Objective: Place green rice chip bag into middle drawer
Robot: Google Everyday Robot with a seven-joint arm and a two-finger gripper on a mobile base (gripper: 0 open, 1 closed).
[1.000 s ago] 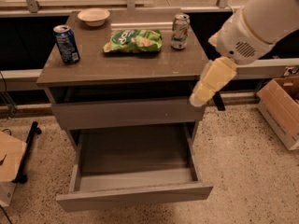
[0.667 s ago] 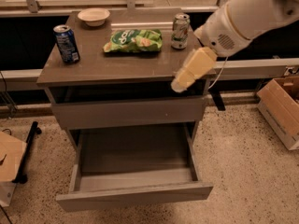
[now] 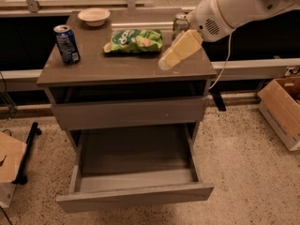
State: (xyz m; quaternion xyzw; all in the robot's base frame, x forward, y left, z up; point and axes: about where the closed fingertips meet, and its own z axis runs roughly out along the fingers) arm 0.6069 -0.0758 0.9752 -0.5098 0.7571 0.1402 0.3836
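Observation:
The green rice chip bag (image 3: 134,41) lies flat on the grey cabinet top (image 3: 98,69), toward the back middle. The gripper (image 3: 165,64) hangs from the white arm that comes in from the upper right. It hovers over the top's right part, just right of and in front of the bag, apart from it. The middle drawer (image 3: 133,198) stands pulled out, with nothing inside. The upper drawer front (image 3: 129,114) is closed.
A blue soda can (image 3: 66,43) stands at the top's left. A white bowl (image 3: 93,16) sits at the back. A green-and-white can (image 3: 179,22) stands behind the arm. Cardboard boxes sit at the right (image 3: 282,109) and left (image 3: 9,158) on the speckled floor.
The arm has swung left and toward the back, from beside the cabinet's right edge to over its top, closer to the bag. The camera has not moved.

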